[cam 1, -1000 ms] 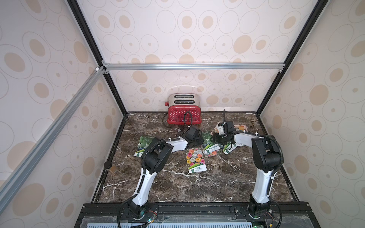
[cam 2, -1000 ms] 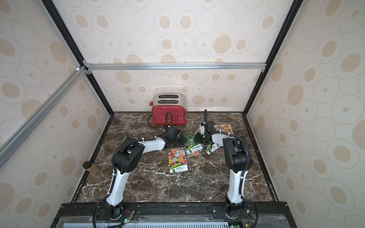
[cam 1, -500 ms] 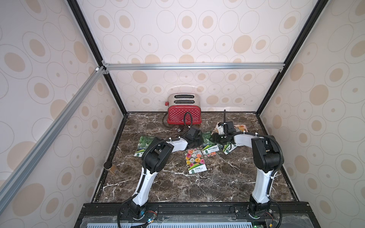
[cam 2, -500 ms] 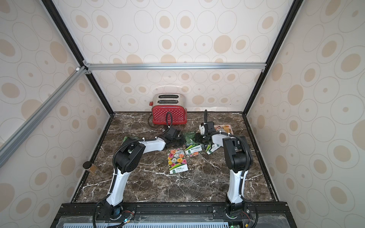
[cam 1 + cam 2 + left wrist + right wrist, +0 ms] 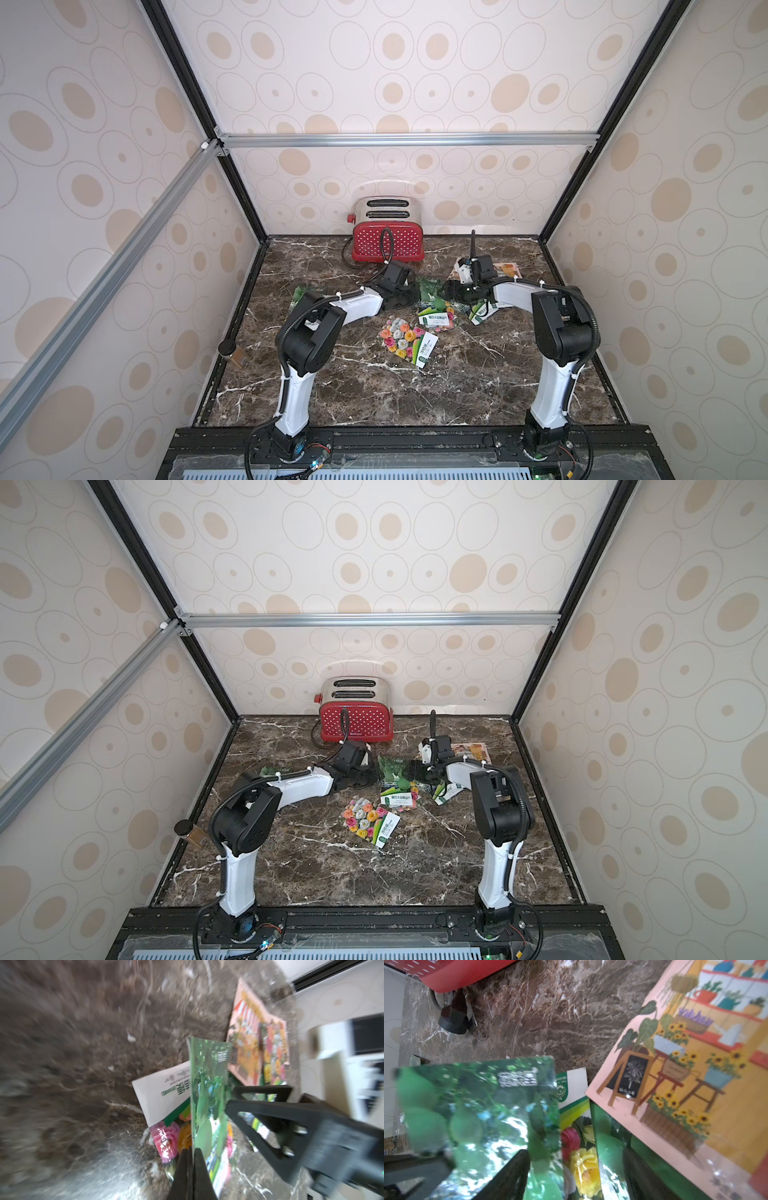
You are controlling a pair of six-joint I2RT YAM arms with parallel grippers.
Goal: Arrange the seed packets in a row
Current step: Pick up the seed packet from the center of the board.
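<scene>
A green gourd seed packet (image 5: 430, 290) (image 5: 392, 766) is held off the marble between the two arms. My left gripper (image 5: 192, 1149) (image 5: 409, 297) is shut on one edge of this packet (image 5: 207, 1088). At the packet's opposite edge my right gripper (image 5: 574, 1152) (image 5: 451, 293) stands open, with that edge (image 5: 477, 1105) between its spread fingers. Below lie flower packets (image 5: 409, 343) (image 5: 436, 320) (image 5: 482, 311). A striped-awning shop packet (image 5: 505, 270) (image 5: 685, 1064) lies behind the right wrist. Another green packet (image 5: 300, 293) shows partly under the left arm.
A red toaster (image 5: 388, 237) with its cord stands at the back of the marble floor. A small jar with a dark lid (image 5: 232, 353) sits at the left edge. Patterned walls close in three sides.
My left gripper has shut on the green packet. My right gripper's jaws have spread apart. The left arm has shifted left and the front flower packet has turned; the right arm has hardly moved.
</scene>
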